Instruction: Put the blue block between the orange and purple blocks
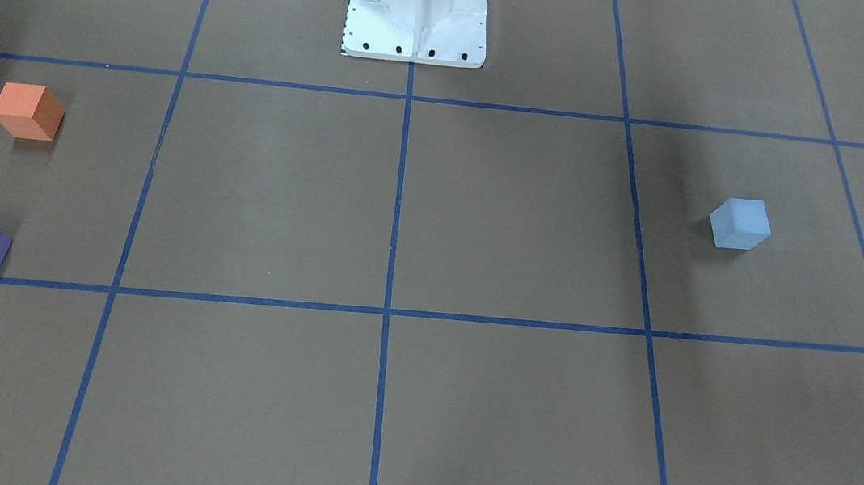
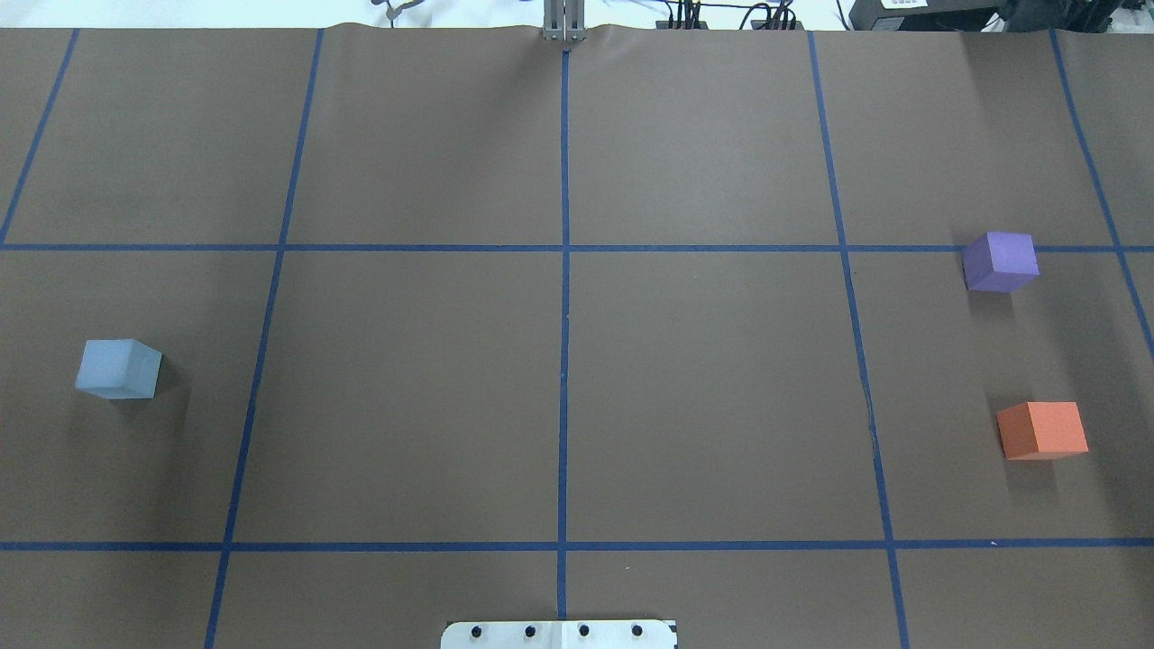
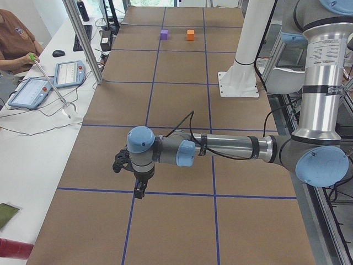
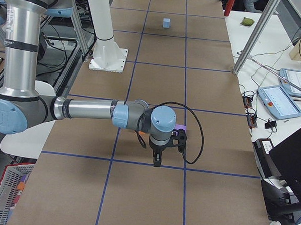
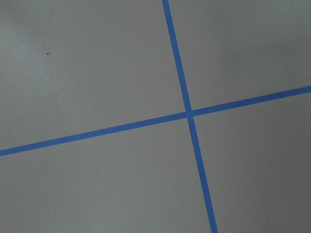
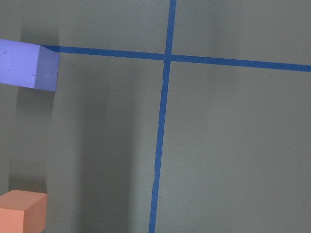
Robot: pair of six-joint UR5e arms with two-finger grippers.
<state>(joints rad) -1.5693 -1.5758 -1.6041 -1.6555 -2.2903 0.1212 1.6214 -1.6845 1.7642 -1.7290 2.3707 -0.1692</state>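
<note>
The light blue block (image 1: 740,223) sits alone on the brown table on the robot's left side; it also shows in the overhead view (image 2: 118,369) and far off in the exterior right view (image 4: 167,22). The orange block (image 2: 1042,430) and the purple block (image 2: 1000,261) sit apart on the robot's right side, with a bare gap between them. The right wrist view shows the purple block (image 6: 26,64) and the orange block (image 6: 22,211). The left gripper (image 3: 139,190) hangs above the table in the exterior left view. The right gripper (image 4: 157,160) hangs beside the purple block (image 4: 180,128). I cannot tell whether either gripper is open or shut.
Blue tape lines (image 2: 564,270) divide the table into squares. The white robot pedestal (image 1: 417,13) stands at the robot's edge. An operators' bench with tablets (image 3: 33,91) and aluminium posts (image 3: 83,41) runs along the far side.
</note>
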